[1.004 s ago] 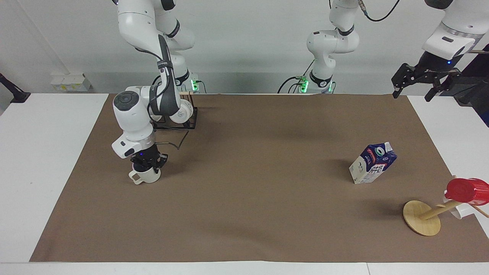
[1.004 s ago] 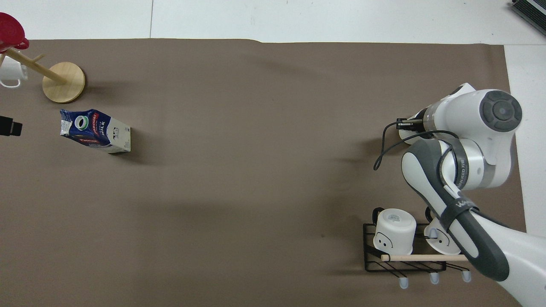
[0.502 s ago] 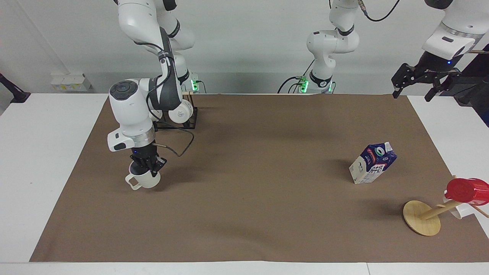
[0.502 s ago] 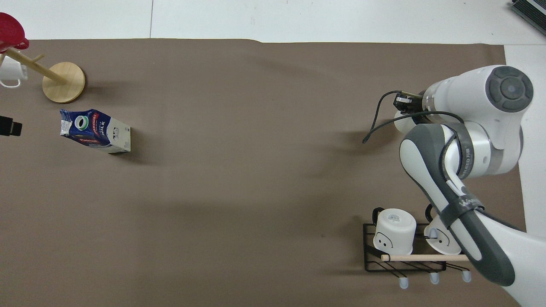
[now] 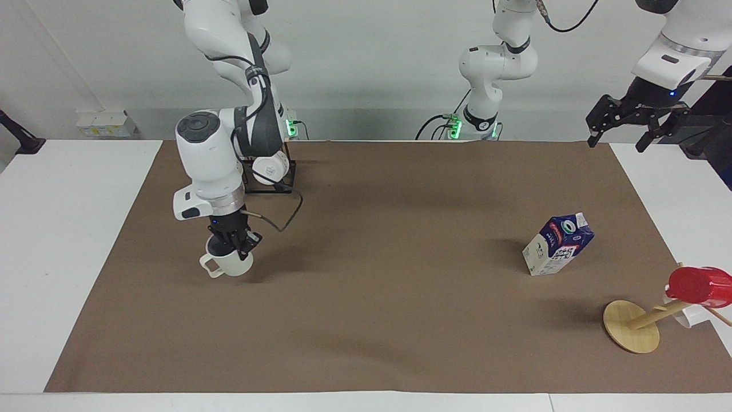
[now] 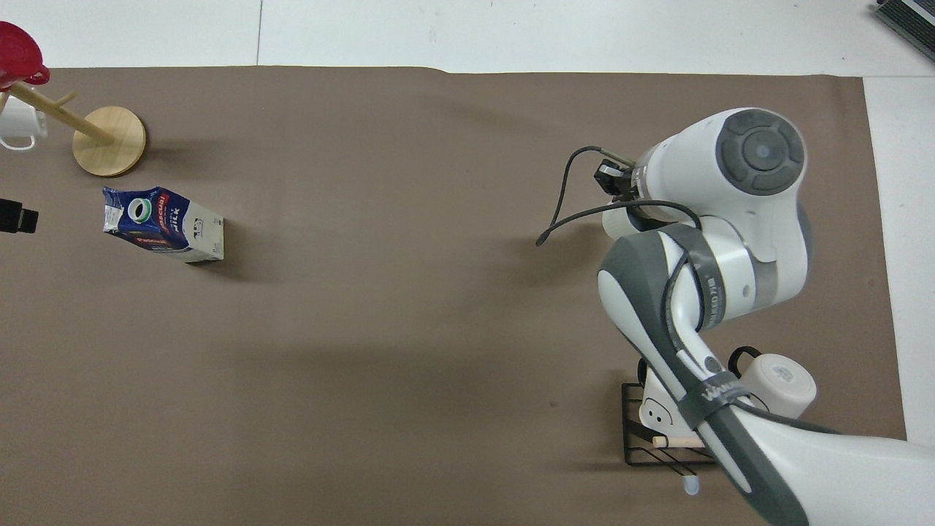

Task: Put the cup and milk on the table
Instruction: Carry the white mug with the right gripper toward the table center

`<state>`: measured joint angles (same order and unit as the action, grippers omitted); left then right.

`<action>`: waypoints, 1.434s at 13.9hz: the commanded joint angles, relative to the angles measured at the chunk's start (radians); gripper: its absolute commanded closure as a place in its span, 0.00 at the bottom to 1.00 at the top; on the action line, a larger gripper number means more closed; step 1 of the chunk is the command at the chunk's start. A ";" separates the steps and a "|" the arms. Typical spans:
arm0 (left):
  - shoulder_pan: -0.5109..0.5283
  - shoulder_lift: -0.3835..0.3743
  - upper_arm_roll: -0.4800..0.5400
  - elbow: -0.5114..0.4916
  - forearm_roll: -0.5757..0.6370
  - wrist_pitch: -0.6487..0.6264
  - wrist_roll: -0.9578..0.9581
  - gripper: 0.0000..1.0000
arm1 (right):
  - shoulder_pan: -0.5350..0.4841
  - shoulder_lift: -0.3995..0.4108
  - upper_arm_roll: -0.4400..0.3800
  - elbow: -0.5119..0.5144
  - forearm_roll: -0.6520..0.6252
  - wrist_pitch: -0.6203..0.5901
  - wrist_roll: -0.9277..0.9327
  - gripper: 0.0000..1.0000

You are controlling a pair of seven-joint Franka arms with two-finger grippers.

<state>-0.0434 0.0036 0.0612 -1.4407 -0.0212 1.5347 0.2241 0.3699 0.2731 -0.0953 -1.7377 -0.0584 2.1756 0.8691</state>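
My right gripper is shut on the rim of the cream-white cup and holds it upright, low over the brown mat near the right arm's end. I cannot tell whether the cup touches the mat. In the overhead view the arm covers it except a sliver. The blue and white milk carton stands on the mat near the left arm's end; it also shows in the overhead view. My left gripper waits open and empty, raised over the mat's edge on the white table.
A black wire rack with two white mugs stands nearer to the robots than the cup. A wooden mug tree with a red cup and a white mug stands farther from the robots than the milk.
My right gripper has carried the cup a little toward the middle of the mat. The milk and my left arm have not moved.
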 commanded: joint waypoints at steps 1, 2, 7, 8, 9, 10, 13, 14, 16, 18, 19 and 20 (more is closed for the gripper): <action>-0.003 -0.014 -0.001 -0.014 0.007 -0.007 -0.009 0.00 | 0.058 0.023 0.002 0.026 -0.069 -0.022 0.141 1.00; -0.003 -0.014 -0.001 -0.014 0.007 -0.007 -0.009 0.00 | 0.079 0.037 0.002 0.041 -0.070 -0.026 0.183 1.00; -0.003 -0.014 -0.001 -0.015 0.006 -0.007 -0.006 0.00 | 0.185 0.162 0.002 0.171 -0.128 -0.069 0.396 1.00; -0.003 -0.014 -0.001 -0.014 0.007 -0.007 -0.006 0.00 | 0.199 0.179 0.002 0.179 -0.135 -0.069 0.439 1.00; -0.003 -0.014 -0.001 -0.014 0.007 -0.007 -0.005 0.00 | 0.214 0.187 0.002 0.181 -0.136 -0.069 0.465 1.00; -0.003 -0.014 -0.001 -0.014 0.007 -0.007 -0.005 0.00 | 0.227 0.192 0.002 0.181 -0.136 -0.068 0.478 1.00; -0.003 -0.014 -0.001 -0.015 0.007 -0.007 -0.006 0.00 | 0.236 0.193 0.002 0.179 -0.133 -0.057 0.495 1.00; -0.003 -0.014 -0.001 -0.014 0.007 -0.007 -0.006 0.00 | 0.250 0.207 0.002 0.179 -0.135 -0.051 0.498 1.00; -0.003 -0.014 -0.001 -0.015 0.006 -0.007 -0.005 0.00 | 0.270 0.225 0.002 0.179 -0.133 -0.019 0.533 1.00; -0.001 -0.014 -0.001 -0.014 0.007 -0.007 -0.005 0.00 | 0.271 0.225 0.002 0.179 -0.126 -0.011 0.547 1.00; -0.001 -0.014 -0.001 -0.015 0.007 -0.007 -0.005 0.00 | 0.271 0.227 0.003 0.179 -0.124 -0.007 0.563 1.00; -0.001 -0.014 -0.001 -0.015 0.007 -0.007 -0.005 0.00 | 0.271 0.227 0.003 0.178 -0.124 -0.005 0.570 1.00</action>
<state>-0.0435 0.0036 0.0607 -1.4407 -0.0212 1.5347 0.2241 0.6443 0.4865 -0.0926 -1.5838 -0.1649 2.1644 1.4028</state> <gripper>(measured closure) 0.000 0.956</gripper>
